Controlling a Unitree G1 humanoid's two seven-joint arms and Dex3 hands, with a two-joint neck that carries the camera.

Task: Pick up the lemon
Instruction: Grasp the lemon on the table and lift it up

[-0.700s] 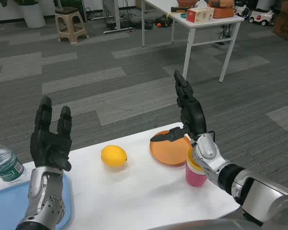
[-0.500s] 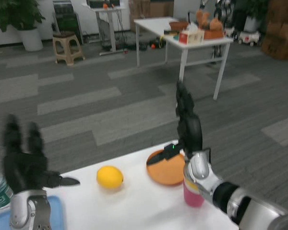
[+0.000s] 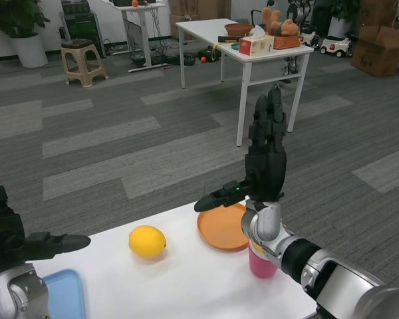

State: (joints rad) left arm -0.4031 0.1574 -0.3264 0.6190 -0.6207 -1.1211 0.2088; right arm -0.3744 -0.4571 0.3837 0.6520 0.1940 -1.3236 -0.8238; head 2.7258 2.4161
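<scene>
Now, head view, one line per thing:
Lemon (image 3: 147, 241): lies on the white table (image 3: 186, 286), lower centre of the frame, left of the plate and apart from it; neither hand touches it.
Right hand (image 3: 259, 166): raised at centre right, above the plate's right part; fingers straight and pointing up, thumb stretched out to the left; spread and holding nothing.
Right forearm (image 3: 319, 276): silver, runs from the lower right corner up to the hand, passing in front of the cup.
Left hand (image 3: 13, 236): at the left edge, lower left; partly cut off by the frame; thumb pointing right toward the lemon, well short of it; fingers apart, nothing in it.
Plate (image 3: 221, 229): orange, flat on the table, right of the lemon, below the right hand's thumb.
Cup (image 3: 261, 261): pink, stands just beside the plate at its lower right, partly hidden by the right wrist.
Tray (image 3: 63, 296): blue, lower left corner of the table, beside the left wrist.
Background: a second white table (image 3: 243, 50) with a tissue box, upper centre; a stool (image 3: 78, 61), upper left.
</scene>
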